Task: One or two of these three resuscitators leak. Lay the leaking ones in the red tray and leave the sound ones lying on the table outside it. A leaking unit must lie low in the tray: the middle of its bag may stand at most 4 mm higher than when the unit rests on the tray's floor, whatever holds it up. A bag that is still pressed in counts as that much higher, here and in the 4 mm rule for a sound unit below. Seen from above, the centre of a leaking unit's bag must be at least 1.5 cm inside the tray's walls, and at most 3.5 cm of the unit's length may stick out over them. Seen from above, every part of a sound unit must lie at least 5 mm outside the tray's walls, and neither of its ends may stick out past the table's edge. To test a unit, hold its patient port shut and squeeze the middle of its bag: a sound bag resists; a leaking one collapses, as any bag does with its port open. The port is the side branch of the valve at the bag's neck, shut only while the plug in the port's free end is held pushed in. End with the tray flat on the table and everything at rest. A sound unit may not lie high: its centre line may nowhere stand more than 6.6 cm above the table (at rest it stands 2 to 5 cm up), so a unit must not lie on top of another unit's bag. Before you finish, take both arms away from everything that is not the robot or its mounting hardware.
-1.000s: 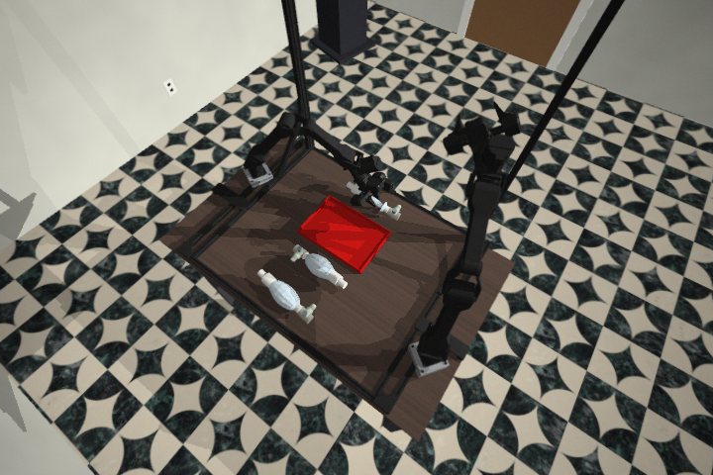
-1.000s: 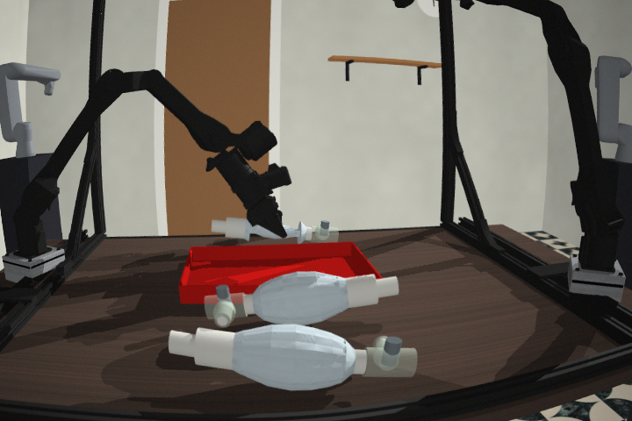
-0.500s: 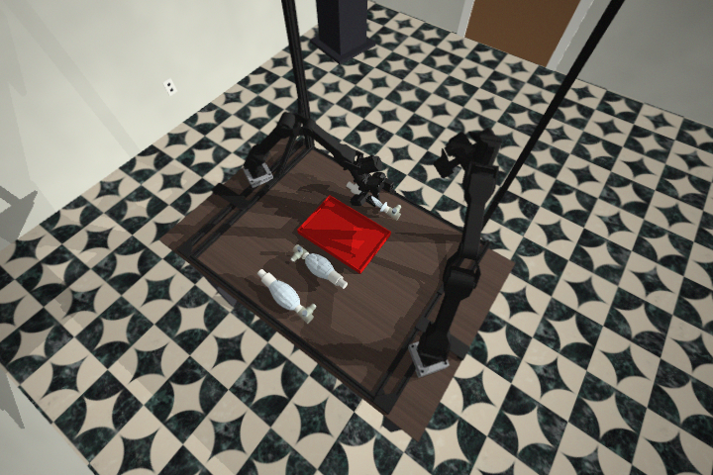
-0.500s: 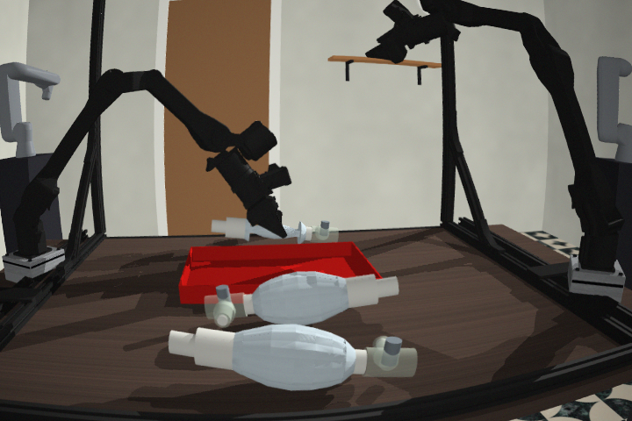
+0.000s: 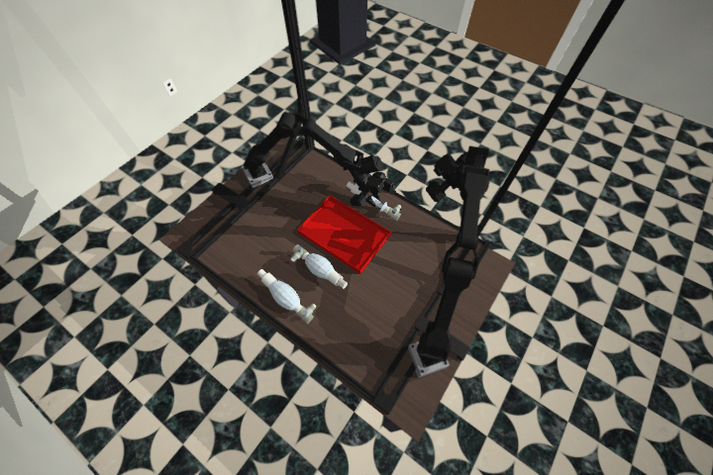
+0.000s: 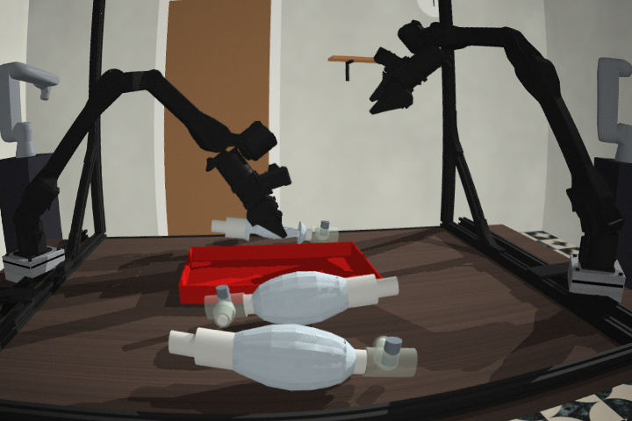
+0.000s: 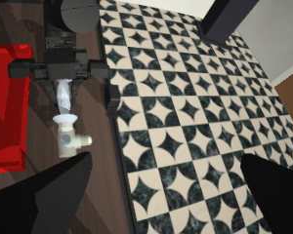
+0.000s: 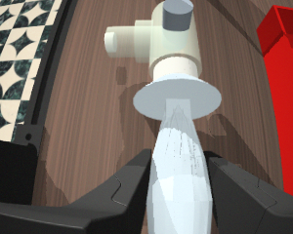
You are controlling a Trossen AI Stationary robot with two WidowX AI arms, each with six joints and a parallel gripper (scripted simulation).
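The far resuscitator [image 5: 392, 210] [image 6: 234, 227] [image 7: 67, 141] [image 8: 178, 195] lies behind the tray. My right gripper [image 6: 283, 235] [image 7: 64, 106] [image 8: 176, 157] is shut on its bag, which is pressed in thin. Its side port [image 7: 84, 140] [image 8: 132, 41] has a pale end; I cannot tell how far the plug is in. My left gripper [image 6: 370, 105] [image 7: 167, 160] is open and empty, high in the air. The middle resuscitator [image 5: 323, 268] [image 6: 302, 297] and the front resuscitator [image 5: 283, 292] [image 6: 291, 356] lie on the table with full-looking bags. The red tray [image 5: 330, 253] [image 6: 222, 294] [image 7: 25, 97] [image 8: 278, 107] is empty.
The wooden table [image 5: 368, 330] [image 6: 476, 317] has black frame rails along its edges. The far resuscitator lies between the tray and the far rail [image 8: 46, 73]. The middle resuscitator lies close to the tray's near wall, outside it. Upright frame posts [image 5: 298, 66] [image 6: 447, 148] stand behind the arms.
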